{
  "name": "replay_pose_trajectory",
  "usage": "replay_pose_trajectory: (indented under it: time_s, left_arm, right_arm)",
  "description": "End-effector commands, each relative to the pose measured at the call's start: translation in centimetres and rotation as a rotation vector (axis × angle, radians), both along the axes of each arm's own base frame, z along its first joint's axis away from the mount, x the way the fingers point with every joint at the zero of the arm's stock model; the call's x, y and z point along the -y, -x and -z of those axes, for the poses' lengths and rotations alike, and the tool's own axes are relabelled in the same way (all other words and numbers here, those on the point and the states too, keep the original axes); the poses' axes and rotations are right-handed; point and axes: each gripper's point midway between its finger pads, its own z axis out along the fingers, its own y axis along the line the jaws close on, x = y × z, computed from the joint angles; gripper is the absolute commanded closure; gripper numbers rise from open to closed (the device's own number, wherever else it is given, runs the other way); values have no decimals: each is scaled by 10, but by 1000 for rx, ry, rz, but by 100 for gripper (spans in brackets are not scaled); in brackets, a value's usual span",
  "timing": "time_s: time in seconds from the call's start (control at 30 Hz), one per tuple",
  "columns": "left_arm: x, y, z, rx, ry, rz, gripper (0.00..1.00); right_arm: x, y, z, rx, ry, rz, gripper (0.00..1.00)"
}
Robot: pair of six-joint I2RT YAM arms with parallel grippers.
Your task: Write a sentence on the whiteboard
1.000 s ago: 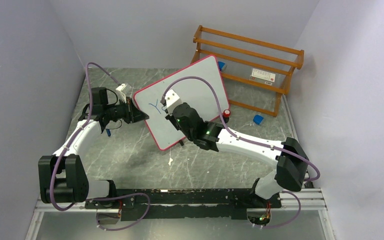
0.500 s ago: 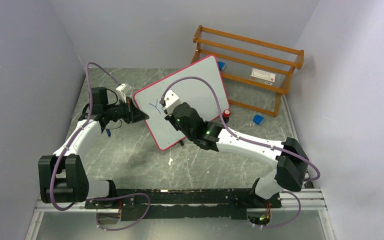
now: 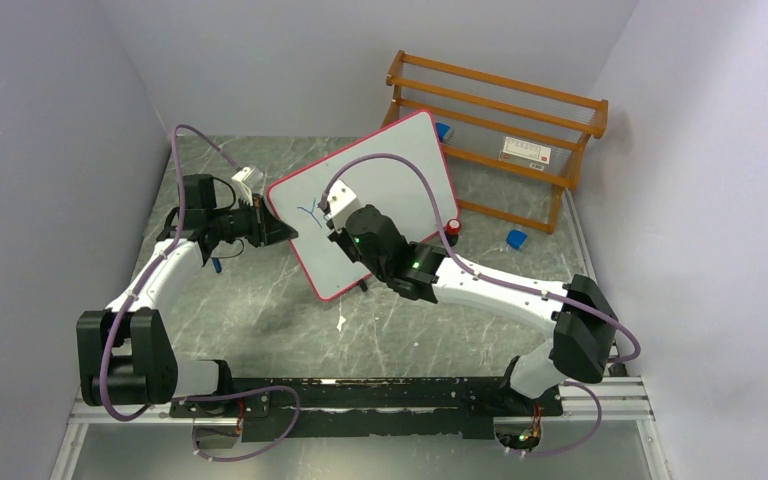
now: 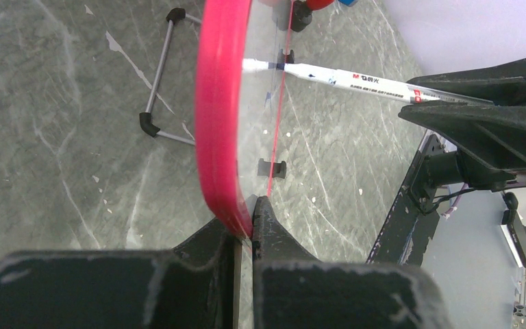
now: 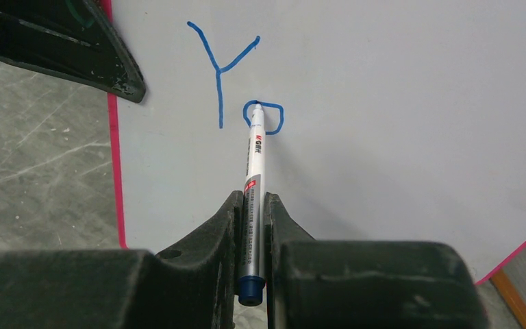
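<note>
The whiteboard (image 3: 412, 135) stands tilted on the table, white with a pink-red frame (image 4: 218, 123). My left gripper (image 3: 280, 233) (image 4: 246, 223) is shut on the frame at its left edge. The sentence (image 5: 218, 70) (image 3: 310, 211) is a blue "Y" with a small "o" (image 5: 281, 120) beside it. My right gripper (image 5: 253, 195) (image 3: 333, 214) is shut on a silver marker (image 5: 255, 164) (image 4: 356, 79) with a blue end. The marker's tip touches the board at the top of the "o". One left finger (image 5: 61, 41) shows at the top left of the right wrist view.
A wooden rack (image 3: 500, 130) leans at the back right behind the board. A red-capped item (image 3: 452, 227) and a blue piece (image 3: 517, 239) lie near the board's right corner. The board's wire stand (image 4: 161, 75) rests on the marble table. Grey walls close in both sides.
The right gripper has shifted slightly over the board, and a little less blue stroke shows beside the "Y". The left arm and the board have not moved.
</note>
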Motion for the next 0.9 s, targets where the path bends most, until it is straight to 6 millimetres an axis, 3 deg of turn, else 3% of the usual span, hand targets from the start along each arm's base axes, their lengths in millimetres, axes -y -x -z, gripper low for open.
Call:
replay_pose_trajectory:
  time_s: [0.0, 0.23, 0.53, 0.87]
  left_arm:
    - [-3, -4, 23, 16, -109, -10, 95]
    - [-4, -4, 24, 14, -114, -15, 95]
    - [-4, -5, 24, 13, -117, -18, 95]
    - [-4, -4, 24, 14, -116, -17, 95]
  right_arm:
    - [-10, 2, -16, 19, -43, -34, 100]
    - [-1, 2, -18, 33, -40, -9, 100]
    - [28, -13, -25, 57, -67, 72, 100]
    - [27, -20, -17, 42, -61, 68, 100]
